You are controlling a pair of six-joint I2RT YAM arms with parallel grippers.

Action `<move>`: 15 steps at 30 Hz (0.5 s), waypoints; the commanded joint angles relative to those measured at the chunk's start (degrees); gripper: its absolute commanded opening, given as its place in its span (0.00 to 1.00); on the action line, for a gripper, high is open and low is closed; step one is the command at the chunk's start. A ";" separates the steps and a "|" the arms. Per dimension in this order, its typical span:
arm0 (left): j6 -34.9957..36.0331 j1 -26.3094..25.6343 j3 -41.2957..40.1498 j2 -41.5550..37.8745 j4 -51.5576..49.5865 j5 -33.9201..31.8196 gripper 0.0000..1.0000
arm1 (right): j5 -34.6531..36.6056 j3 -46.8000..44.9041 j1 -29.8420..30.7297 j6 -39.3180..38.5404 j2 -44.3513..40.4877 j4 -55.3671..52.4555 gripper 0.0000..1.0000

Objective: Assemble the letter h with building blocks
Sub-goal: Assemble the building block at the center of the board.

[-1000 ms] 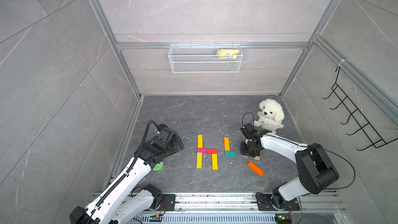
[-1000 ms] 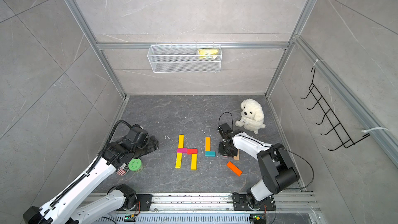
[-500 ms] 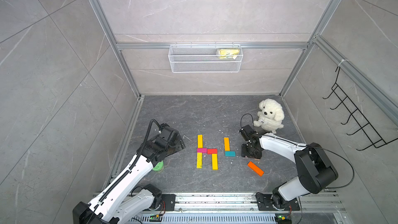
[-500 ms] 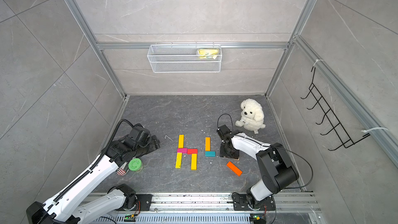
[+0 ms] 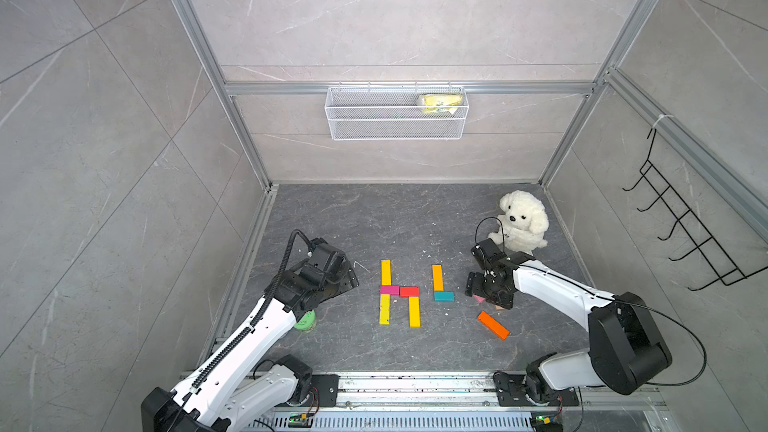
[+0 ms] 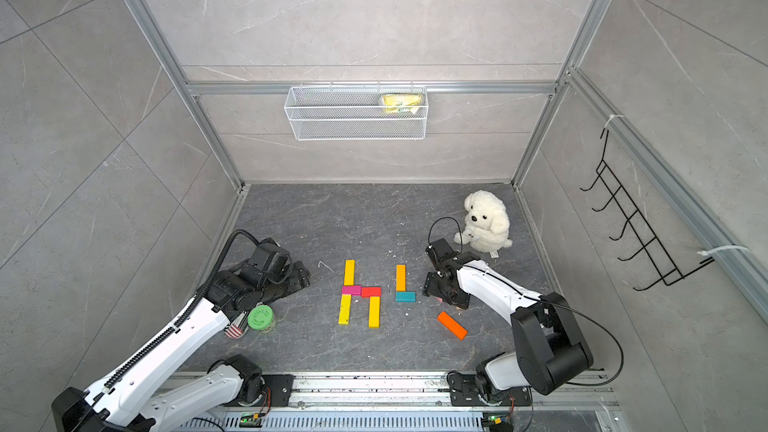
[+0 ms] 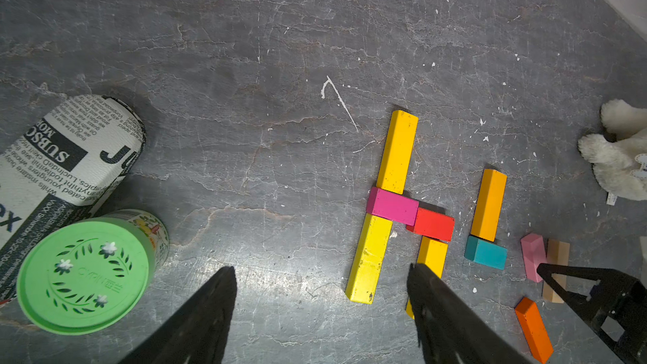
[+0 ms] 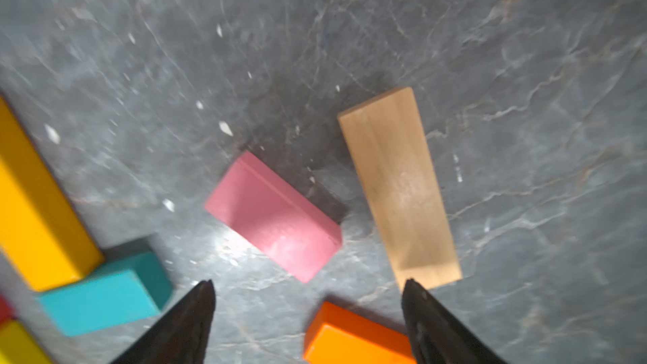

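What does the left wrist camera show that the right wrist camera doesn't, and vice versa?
Left wrist only: the round green-lidded can, the newspaper-print tube, the white plush dog, the short magenta wooden block and the open left claw. Right wrist only: nearly the whole long tan wooden bar, partly hidden by the right claw in the other. Both: that open claw, the pink block, the teal block, the amber bar and the orange bar.

Looks down on grey stone floor (image 7: 245, 47). Left gripper (image 7: 320, 267) spread wide, nothing between fingers. Green-lidded can (image 7: 82, 271) touching newsprint tube (image 7: 66, 155). Yellow bar (image 7: 397, 152), magenta block (image 7: 392, 205), second yellow bar (image 7: 369, 257) in line, touching. Red block (image 7: 432, 224) against magenta block; amber bar (image 7: 434, 253) touching red block, partly behind finger. Nearby, golden bar (image 7: 488, 204) meeting teal block (image 7: 486, 252). Pink block (image 7: 532, 257), tan bar (image 7: 558, 253) side by side. Orange bar (image 7: 534, 330) apart. Plush dog (image 7: 619, 162) at edge.
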 commanded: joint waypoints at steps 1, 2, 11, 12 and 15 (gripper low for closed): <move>1.73 0.22 1.60 -0.71 0.84 -0.74 0.82 | -0.23 1.46 0.44 7.96 -0.21 2.16 0.89; 1.83 0.28 1.58 -0.64 0.81 -0.60 0.82 | 0.29 1.90 0.45 9.14 0.35 2.04 0.89; 4.75 0.28 2.16 0.85 0.80 1.91 0.83 | 3.74 3.14 0.45 17.82 6.48 1.21 0.89; 4.91 0.33 2.08 1.08 0.93 2.16 0.83 | 3.16 2.96 0.43 17.99 7.03 2.20 0.89; 5.05 0.33 1.67 1.48 1.41 2.81 0.83 | 2.69 3.37 0.38 18.37 9.12 2.65 0.86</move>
